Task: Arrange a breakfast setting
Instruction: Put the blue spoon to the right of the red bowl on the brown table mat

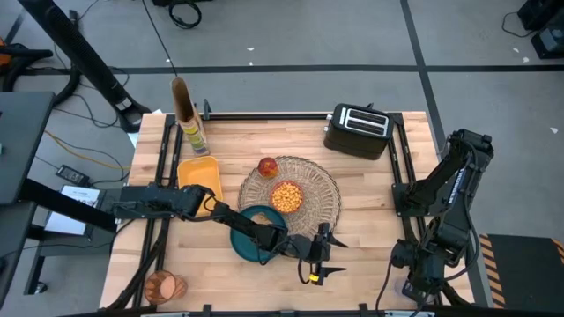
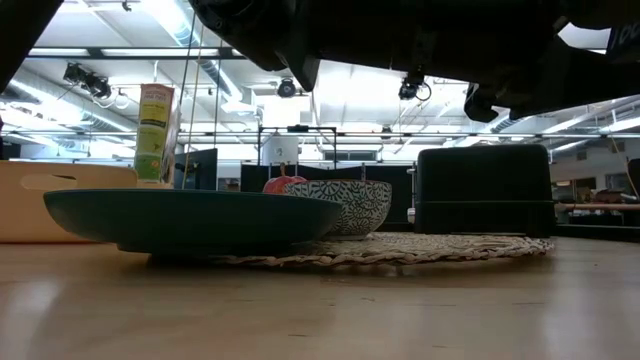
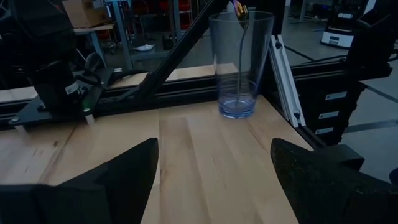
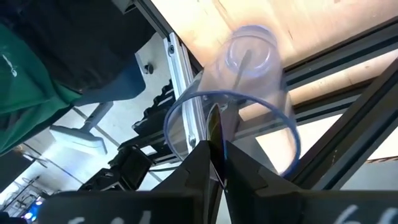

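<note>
Two dark fingers (image 3: 118,180) of the left gripper (image 1: 322,255) are standing wide apart, holding nothing, over bare wood beyond the plate (image 1: 249,236). Ahead of them a clear plastic cup (image 3: 240,62) is standing upright with a thin utensil inside. The right gripper (image 4: 217,165) is pinching the top of that utensil between its fingertips. Behind the left fingers, the round teal plate is overlapping a woven straw placemat (image 1: 322,189). On the mat a patterned bowl (image 1: 286,196) is holding orange pieces, with a red apple (image 1: 268,166) just beside it.
</note>
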Robot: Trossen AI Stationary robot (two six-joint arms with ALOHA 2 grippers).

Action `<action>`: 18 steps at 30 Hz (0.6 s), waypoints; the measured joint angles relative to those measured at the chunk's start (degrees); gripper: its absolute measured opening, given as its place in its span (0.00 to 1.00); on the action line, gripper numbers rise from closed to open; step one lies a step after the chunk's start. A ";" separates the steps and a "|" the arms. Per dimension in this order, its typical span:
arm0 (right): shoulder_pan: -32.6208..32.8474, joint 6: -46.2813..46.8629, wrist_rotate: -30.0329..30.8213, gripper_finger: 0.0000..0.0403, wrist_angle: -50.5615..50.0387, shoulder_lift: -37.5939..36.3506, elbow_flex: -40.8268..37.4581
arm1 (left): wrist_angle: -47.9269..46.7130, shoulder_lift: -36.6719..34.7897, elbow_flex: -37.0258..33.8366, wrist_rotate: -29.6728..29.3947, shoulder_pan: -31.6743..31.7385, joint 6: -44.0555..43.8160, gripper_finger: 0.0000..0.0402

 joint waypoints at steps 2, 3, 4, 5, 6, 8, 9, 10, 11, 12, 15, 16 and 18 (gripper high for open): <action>0.00 -0.13 0.00 0.09 0.17 -0.01 0.00 | -0.02 0.00 0.00 -0.01 0.00 0.01 0.79; 0.00 -0.13 0.02 0.09 0.12 -0.02 0.00 | -0.04 0.00 0.00 0.00 0.00 0.00 0.79; 0.00 -0.14 0.00 0.08 -0.06 -0.03 -0.01 | -0.04 0.00 0.00 -0.01 0.00 0.00 0.79; 0.01 -0.31 0.02 0.08 -0.05 -0.04 0.02 | -0.05 0.00 0.00 0.00 0.00 0.00 0.79; 0.11 -0.66 0.06 0.08 -0.11 -0.02 0.16 | -0.07 0.00 0.00 0.00 0.00 0.00 0.79; 0.17 -1.45 0.41 0.06 -0.19 -0.02 0.45 | -0.09 0.00 -0.02 0.00 0.00 0.00 0.79; 0.15 -1.61 0.43 0.05 -0.55 -0.02 0.61 | -0.11 0.00 -0.02 0.00 0.00 0.00 0.79; 0.15 -1.67 0.42 0.05 -0.94 0.00 0.71 | -0.13 0.00 -0.02 0.00 0.00 0.00 0.79; 0.17 -1.89 0.49 0.04 -1.02 0.02 0.82 | -0.13 0.00 -0.02 0.00 0.00 0.00 0.79; 0.15 -1.96 0.48 0.04 -0.76 0.02 0.92 | -0.13 0.00 -0.02 0.00 0.00 0.00 0.79; 0.17 -2.32 0.39 0.04 -0.51 0.02 0.99 | -0.30 0.00 -0.02 0.00 0.00 0.00 0.79; 0.17 -2.56 0.39 0.04 -0.45 0.02 0.98 | -0.47 0.00 -0.02 0.00 0.00 0.00 0.79; 0.17 -3.10 0.36 0.04 -0.25 0.02 1.01 | -0.59 0.00 -0.02 0.00 0.00 0.00 0.79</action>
